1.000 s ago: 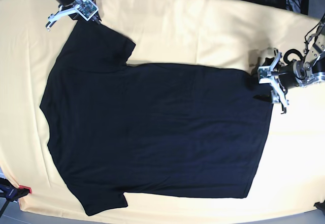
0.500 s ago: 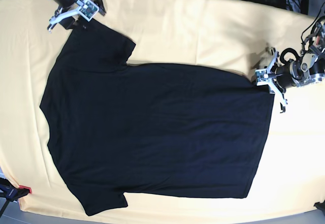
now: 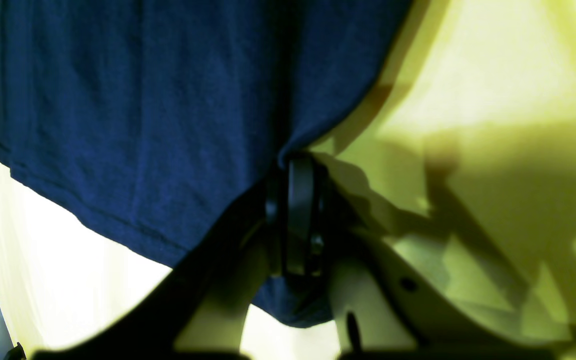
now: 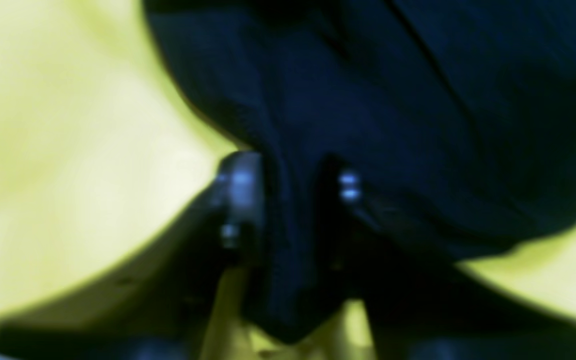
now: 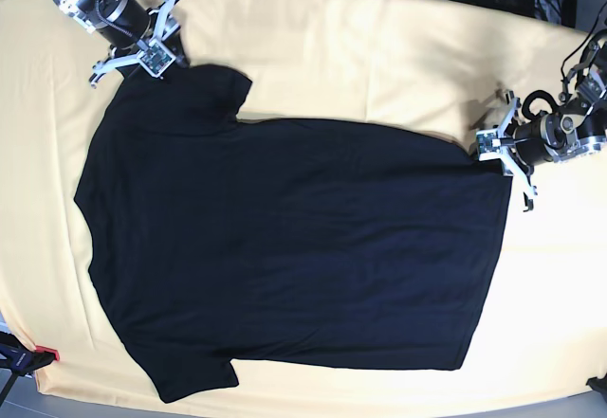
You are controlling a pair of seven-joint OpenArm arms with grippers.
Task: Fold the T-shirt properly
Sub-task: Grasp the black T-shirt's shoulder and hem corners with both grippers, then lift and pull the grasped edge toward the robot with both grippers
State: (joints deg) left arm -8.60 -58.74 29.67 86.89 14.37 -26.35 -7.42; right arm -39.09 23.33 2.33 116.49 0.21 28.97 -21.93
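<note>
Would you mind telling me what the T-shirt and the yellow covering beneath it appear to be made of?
The T-shirt looks like soft, matte knit cloth, probably cotton jersey: it drapes and bunches where the left claw pinches it, and a stitched hem shows. The yellow covering seems a thin woven sheet, also matte, lying in faint ripples; the exact fibre cannot be told.

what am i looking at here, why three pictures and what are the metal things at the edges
It is a robot with two arms, seen from three cameras. The base view looks down on a table under a yellow cloth, where a black T-shirt lies spread flat. The other two pictures come from cameras on the arms' wrists. The metal things are the arms' grasping parts. The right tool is closing on the shirt at a sleeve corner, and the left tool pinches a corner of the hem.
</note>
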